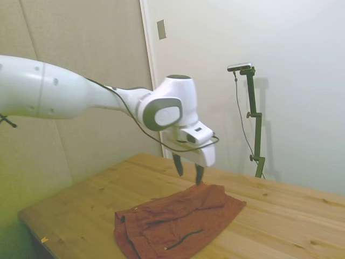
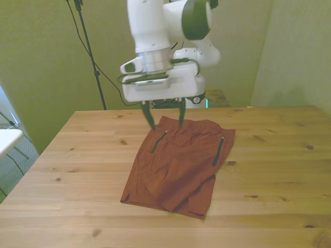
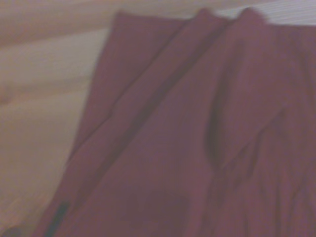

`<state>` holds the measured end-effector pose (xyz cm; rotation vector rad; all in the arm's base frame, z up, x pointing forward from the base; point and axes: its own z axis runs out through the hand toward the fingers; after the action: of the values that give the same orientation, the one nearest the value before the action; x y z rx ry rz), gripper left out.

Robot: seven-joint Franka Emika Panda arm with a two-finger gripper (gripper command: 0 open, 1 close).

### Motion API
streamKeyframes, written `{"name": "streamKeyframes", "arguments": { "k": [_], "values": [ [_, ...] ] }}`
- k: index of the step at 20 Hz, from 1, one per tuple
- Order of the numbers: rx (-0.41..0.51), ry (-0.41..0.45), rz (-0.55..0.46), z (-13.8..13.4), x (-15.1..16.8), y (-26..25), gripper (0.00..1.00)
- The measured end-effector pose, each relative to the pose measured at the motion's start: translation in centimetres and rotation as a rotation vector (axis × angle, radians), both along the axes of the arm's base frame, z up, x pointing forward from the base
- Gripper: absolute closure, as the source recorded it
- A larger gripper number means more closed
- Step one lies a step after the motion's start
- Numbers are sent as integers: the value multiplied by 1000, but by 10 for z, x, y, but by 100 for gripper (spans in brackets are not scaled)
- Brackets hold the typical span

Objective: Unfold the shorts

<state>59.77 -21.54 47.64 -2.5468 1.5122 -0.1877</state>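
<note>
The shorts (image 2: 178, 165) are spread, wrinkled and partly folded, on the wooden table (image 2: 279, 170), nearer its far edge than its near edge in the front view. Two dark zipper lines are seen on the cloth; no writing can be read. The gripper (image 2: 164, 114) is held well above the shorts' middle, fingers parted and gripping nothing.

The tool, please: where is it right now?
In the front view, the tool hangs open well above the middle of the shorts, near the front view's centre.
</note>
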Motion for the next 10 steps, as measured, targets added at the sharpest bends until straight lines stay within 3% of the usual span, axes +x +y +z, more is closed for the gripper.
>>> {"name": "streamKeyframes", "arguments": {
  "k": [5,10],
  "values": [
    [22,-73,-239,-49,58,-22,0],
    [64,-69,-269,-73,91,2,0]
  ]
}}
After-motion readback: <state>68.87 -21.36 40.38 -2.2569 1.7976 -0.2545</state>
